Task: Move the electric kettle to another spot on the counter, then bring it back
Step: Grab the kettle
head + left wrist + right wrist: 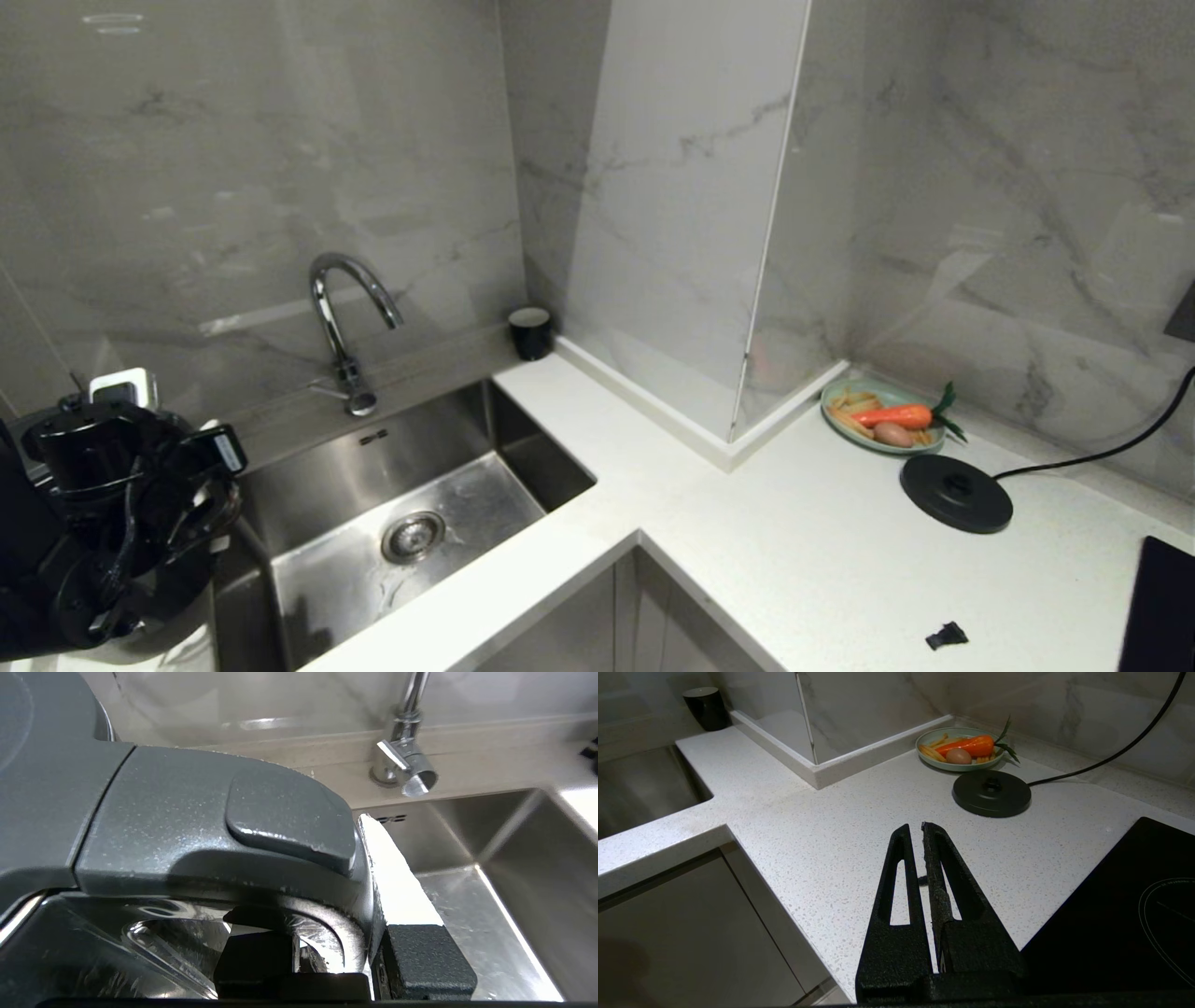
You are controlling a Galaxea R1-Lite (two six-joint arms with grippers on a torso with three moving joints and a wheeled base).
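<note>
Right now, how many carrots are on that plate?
1: a single orange carrot with green leaves lies across the round pale green plate, beside a brown egg. Others could be hidden underneath.

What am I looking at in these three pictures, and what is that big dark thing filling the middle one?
They come from one two-armed robot in a kitchen. The head view looks down on the white counter, with a sink, a black mug, a plate of vegetables and a round corded base. The other two views sit on the wrists. The dark shape is the electric kettle seen close up: the left gripper holds its handle beside the sink. The right gripper hangs shut and empty over the counter.
</note>
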